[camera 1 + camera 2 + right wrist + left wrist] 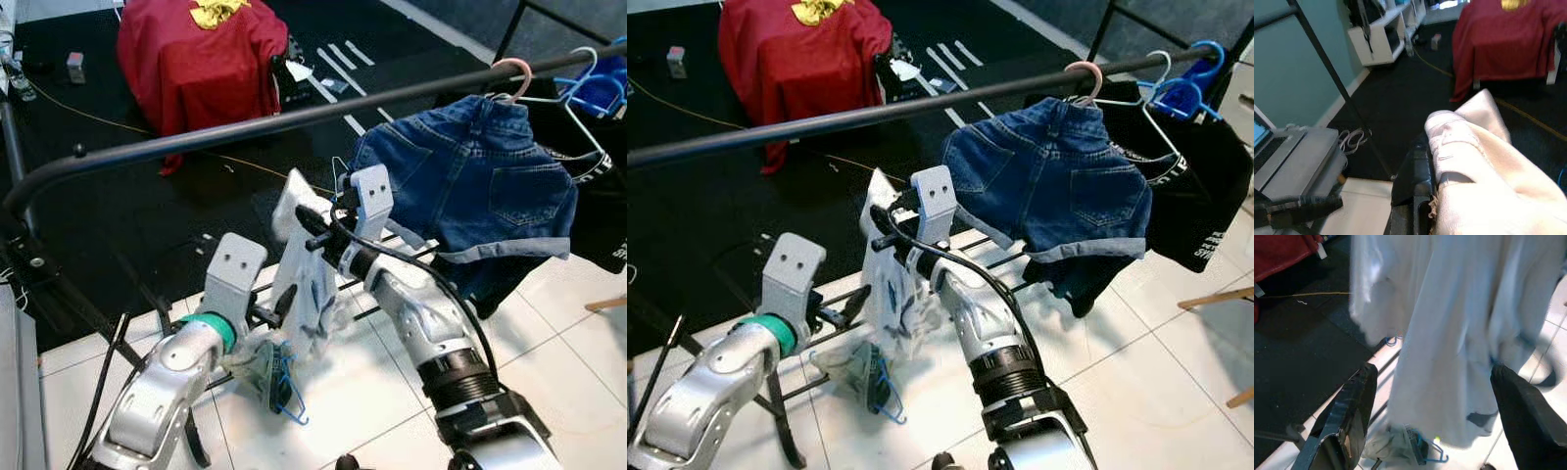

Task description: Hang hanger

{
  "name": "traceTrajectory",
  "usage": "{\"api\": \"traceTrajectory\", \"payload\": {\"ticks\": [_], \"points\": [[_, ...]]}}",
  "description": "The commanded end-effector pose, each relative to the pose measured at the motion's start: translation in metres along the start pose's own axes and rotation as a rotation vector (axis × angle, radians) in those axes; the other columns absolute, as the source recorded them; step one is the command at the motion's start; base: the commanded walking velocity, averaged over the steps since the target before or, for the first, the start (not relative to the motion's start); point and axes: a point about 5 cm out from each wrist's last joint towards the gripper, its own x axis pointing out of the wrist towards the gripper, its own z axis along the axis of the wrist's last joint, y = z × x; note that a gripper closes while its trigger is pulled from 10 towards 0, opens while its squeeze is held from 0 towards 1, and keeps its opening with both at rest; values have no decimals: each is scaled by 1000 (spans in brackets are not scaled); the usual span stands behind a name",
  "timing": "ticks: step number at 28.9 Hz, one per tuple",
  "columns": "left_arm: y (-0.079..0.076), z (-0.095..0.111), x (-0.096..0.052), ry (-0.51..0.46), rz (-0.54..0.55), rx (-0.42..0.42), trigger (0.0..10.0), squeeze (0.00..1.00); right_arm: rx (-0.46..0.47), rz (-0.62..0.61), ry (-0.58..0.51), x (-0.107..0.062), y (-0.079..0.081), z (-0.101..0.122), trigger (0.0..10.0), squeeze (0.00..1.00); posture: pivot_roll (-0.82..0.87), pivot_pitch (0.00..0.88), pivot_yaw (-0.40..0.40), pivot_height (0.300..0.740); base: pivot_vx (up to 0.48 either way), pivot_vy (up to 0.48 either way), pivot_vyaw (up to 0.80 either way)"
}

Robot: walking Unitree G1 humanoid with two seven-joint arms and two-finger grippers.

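The right gripper [306,217] is raised just below the black rail [245,127] and is clenched on the top of a white garment [309,284], which hangs down from it between the two arms; in the right wrist view a black finger [1413,176] is seen pressed against the bunched white cloth [1474,171]. Whether a hanger sits inside this garment cannot be told. The left gripper [1432,421] is held lower, beside the hanging garment, with its two black fingers [1347,416] spread wide apart and the cloth seen between them without a grip on it. A blue hanger [289,392] with a crumpled piece of cloth on it is seen low down, near the white tiled floor [568,372], under the left arm. On the rail, to the robot's right, denim shorts [470,181] are hung on a pink hanger [514,73], and beside them a black garment [1200,196] is hung with white and blue hangers [1185,88] at the rail's end. Thin black bars of a rack [838,328] run low behind the arms. Beyond the rail, on dark flooring [118,206], an object draped in red cloth [201,59] stands with a yellow item [217,12] on top.
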Motion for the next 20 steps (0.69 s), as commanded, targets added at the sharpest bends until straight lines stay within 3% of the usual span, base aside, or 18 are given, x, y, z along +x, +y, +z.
{"api": "traceTrajectory", "payload": {"ticks": [1,12,20], "points": [[1,-8,-6,42,-4,-43,10000,0,-15,8,-36,1,1,8,0,0,-103,195,47,740,0,0,0],[-6,-15,-8,104,-10,-118,10000,0,-10,3,-68,18,8,19,0,0,-92,179,40,740,0,0,0],[-24,4,-4,-3,-97,-123,10000,0,-11,-27,-26,33,15,13,0,0,-81,174,25,740,0,0,0]]}}
